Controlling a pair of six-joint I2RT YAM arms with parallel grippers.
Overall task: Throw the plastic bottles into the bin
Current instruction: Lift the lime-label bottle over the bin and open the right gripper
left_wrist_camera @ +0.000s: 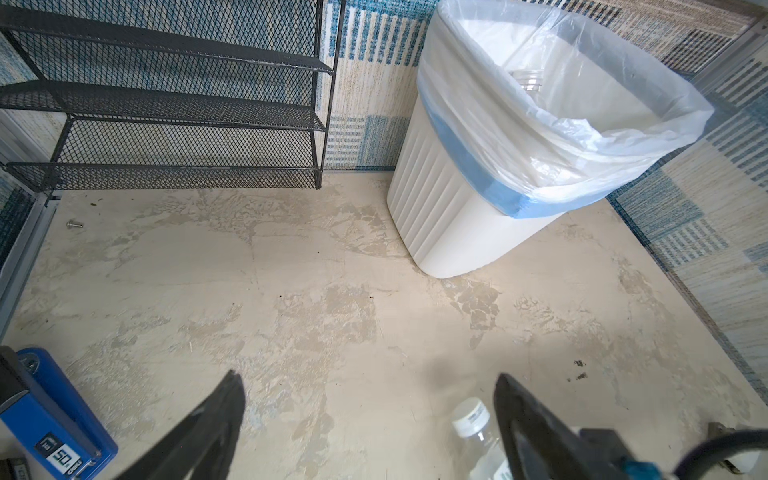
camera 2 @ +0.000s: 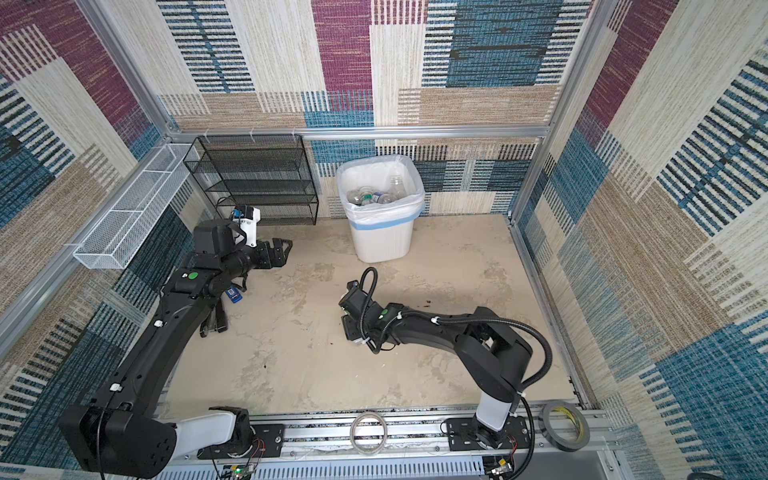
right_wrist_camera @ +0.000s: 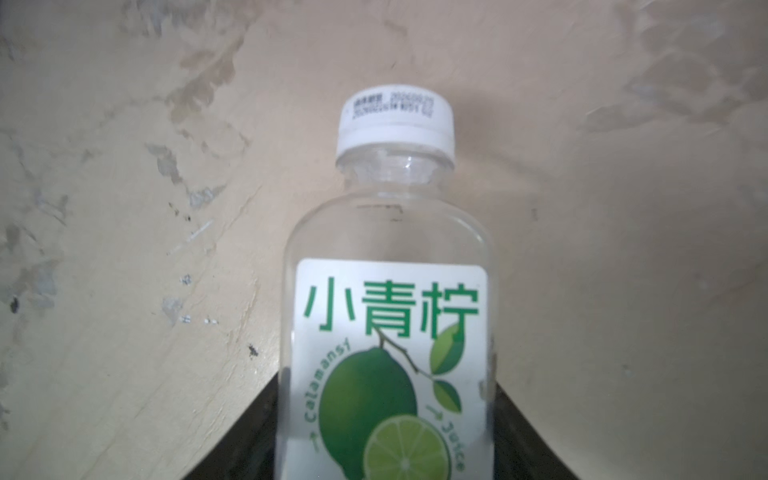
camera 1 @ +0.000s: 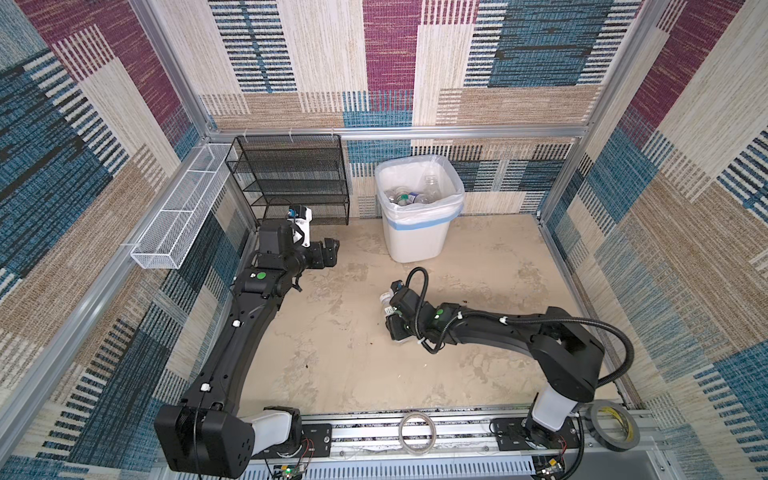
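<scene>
Your right gripper [right_wrist_camera: 386,376] hugs the clear plastic bottle with white cap and lime label [right_wrist_camera: 390,232], lying mid-floor, centre of a top view. Squeeze firmly, then lift level toward the white ribbed bin [camera 1: 415,245], upper centre. Your left gripper [left_wrist_camera: 368,376] gapes empty.

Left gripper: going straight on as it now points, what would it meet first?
Probably the ribbed side of the bin, across bare floor; depth is unclear, so possibly the wall beside it instead.

Carpet-patterned walls [camera 1: 390,50], worn beige floor [camera 1: 353,353], black mesh rack [camera 1: 291,178], seemingly daylit.
</scene>
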